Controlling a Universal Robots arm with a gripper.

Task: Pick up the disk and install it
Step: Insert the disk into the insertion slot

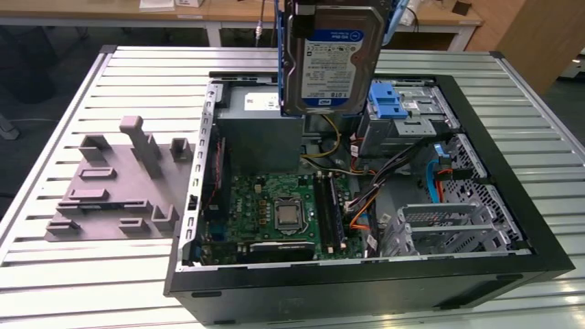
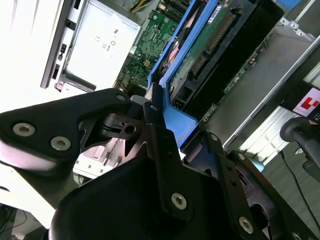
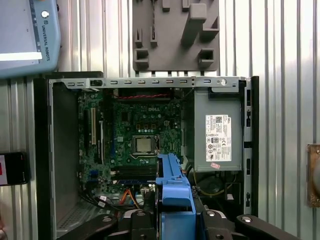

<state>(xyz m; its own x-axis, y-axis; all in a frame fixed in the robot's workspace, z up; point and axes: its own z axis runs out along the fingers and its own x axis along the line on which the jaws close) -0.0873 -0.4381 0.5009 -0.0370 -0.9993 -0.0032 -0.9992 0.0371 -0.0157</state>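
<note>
The disk (image 1: pixel 333 62) is a silver hard drive with a blue-and-white label and a blue carrier frame. In the exterior view it hangs upright above the back of the open computer case (image 1: pixel 366 277), over the grey power supply box (image 1: pixel 260 120). My gripper (image 2: pixel 165 107) is shut on the blue frame's end (image 2: pixel 175 122). The drive's green circuit board (image 2: pixel 212 42) faces the camera in the second wrist view. In the first wrist view the blue frame (image 3: pixel 172 182) sticks out between the gripper's black links (image 3: pixel 175 222), above the motherboard (image 3: pixel 142 130).
A silver drive cage with a blue latch (image 1: pixel 398 103) sits at the case's far corner on the exterior view's right, with more metal cages (image 1: pixel 448 223) nearer. Cables (image 1: pixel 366 178) cross the middle. A grey fixture block (image 1: pixel 119 181) lies on the slatted table (image 1: pixel 55 274).
</note>
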